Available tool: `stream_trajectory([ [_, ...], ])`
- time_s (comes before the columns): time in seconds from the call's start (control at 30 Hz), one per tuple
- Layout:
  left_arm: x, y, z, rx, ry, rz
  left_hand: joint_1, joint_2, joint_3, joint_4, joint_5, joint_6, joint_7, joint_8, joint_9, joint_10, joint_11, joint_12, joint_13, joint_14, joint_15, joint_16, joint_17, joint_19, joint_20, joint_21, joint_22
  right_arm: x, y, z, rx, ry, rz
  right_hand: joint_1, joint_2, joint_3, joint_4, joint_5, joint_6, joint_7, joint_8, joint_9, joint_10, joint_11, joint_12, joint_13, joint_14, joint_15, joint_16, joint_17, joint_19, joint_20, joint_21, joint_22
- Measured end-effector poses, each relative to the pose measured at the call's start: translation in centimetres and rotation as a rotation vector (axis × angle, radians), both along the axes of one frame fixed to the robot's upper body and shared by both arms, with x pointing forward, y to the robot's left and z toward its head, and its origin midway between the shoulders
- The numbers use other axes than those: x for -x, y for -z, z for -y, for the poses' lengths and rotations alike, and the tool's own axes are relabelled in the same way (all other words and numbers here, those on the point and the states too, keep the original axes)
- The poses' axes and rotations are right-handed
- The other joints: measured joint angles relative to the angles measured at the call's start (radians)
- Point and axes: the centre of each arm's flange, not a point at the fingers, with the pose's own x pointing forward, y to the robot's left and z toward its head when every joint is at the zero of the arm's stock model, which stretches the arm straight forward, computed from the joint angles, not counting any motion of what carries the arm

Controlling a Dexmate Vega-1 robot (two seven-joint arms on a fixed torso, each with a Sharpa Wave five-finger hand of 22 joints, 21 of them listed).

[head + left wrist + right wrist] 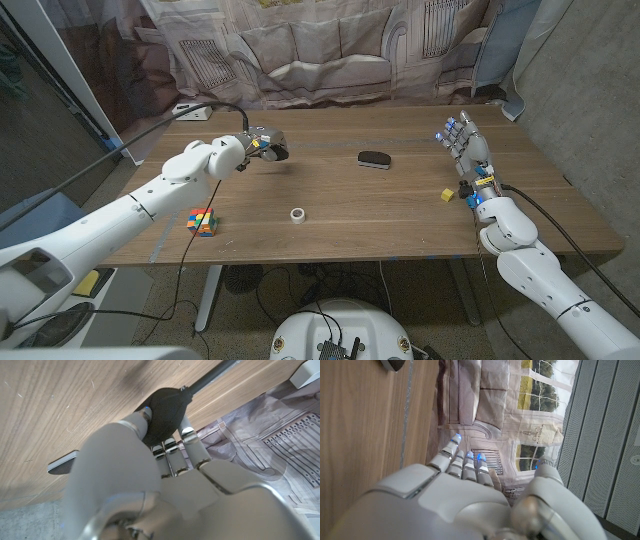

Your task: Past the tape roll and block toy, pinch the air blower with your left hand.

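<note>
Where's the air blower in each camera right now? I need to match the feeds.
Head view: air blower just left of centre above the table, in the left hand.
Left wrist view: air blower just past the fingers, black bulb with its nozzle pointing away.
Right wrist view: not in it.
Shared landmark: the printed backdrop cloth.

The air blower (pixel 274 148) sits in the left hand (pixel 255 146), raised above the table (pixel 400 215). The block toy (pixel 203 221) lies nearer the robot than that hand; the tape roll (pixel 298 214) lies to its right (also nearer). The right hand (pixel 466 150) stands well apart, far right.
</note>
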Motion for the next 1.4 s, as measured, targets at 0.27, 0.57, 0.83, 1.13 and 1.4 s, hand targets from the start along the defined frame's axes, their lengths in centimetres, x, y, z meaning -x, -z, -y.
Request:
stream_trajectory([
  [0.27,0.03,0.01,-0.13,0.001,-0.008,0.003,-0.026,-0.014,-0.007,0.007,-0.008,-0.015,-0.003,-0.004,0.0,-0.011,0.0,-0.008,0.0,-0.007,0.007,0.0,-0.003,-0.003,0.003,-0.002,0.0,0.07,0.0,0.07,-0.001,0.001,0.003,0.005,0.005,0.0,0.0,0.0,0.0,0.0,0.0,0.0,0.0,0.0,0.0,0.0,0.0,0.0,0.0,0.0,0.0,0.0,0.0,0.0],
  [0.57,0.22,0.14,-0.23,0.0,-0.008,-0.001,-0.044,-0.018,-0.012,0.005,-0.008,-0.061,0.004,-0.007,0.0,-0.048,0.009,-0.025,-0.005,-0.049,0.005,0.0,-0.003,-0.036,0.0,-0.011,-0.005,0.08,0.01,0.08,-0.002,0.001,0.003,0.005,0.005,0.0,0.0,0.0,0.0,0.0,0.0,0.0,0.0,0.0,0.0,0.0,0.0,0.0,0.0,0.0,0.0,0.0,0.0,0.0],
  [0.83,0.29,0.12,-0.31,0.002,-0.007,-0.008,-0.095,-0.031,-0.033,0.02,-0.018,-0.077,0.002,-0.008,0.0,-0.066,0.005,-0.025,-0.005,-0.055,0.009,0.0,-0.001,-0.041,-0.005,-0.017,-0.005,0.17,0.02,0.06,-0.002,0.0,0.004,0.005,0.005,0.0,0.0,0.0,0.0,0.0,0.0,0.0,0.0,0.0,0.0,0.0,0.0,0.0,0.0,0.0,0.0,0.0,0.0,0.0],
  [1.13,0.33,0.17,-0.24,-0.001,-0.001,-0.011,-0.129,-0.052,-0.05,0.025,-0.025,-0.095,0.006,-0.008,-0.003,-0.082,0.011,-0.029,-0.009,-0.061,0.014,0.0,-0.003,-0.044,-0.002,-0.017,-0.005,0.36,0.09,0.08,-0.002,0.001,0.004,0.005,0.005,0.0,0.0,0.0,0.0,0.0,0.0,0.0,0.0,0.0,0.0,0.0,0.0,0.0,0.0,0.0,0.0,0.0,0.0,0.0],
  [1.4,0.36,0.25,-0.2,-0.001,0.002,-0.013,-0.138,-0.054,-0.052,0.023,-0.025,-0.096,0.007,-0.008,-0.003,-0.082,0.011,-0.029,-0.009,-0.066,0.009,0.005,-0.003,-0.044,-0.002,-0.017,-0.005,0.47,0.06,0.07,-0.002,0.001,0.006,0.005,0.005,-0.004,-0.004,0.0,0.0,0.0,0.0,0.0,0.0,0.0,0.0,0.0,0.0,0.0,0.0,0.0,0.0,0.0,0.0,0.0],
])
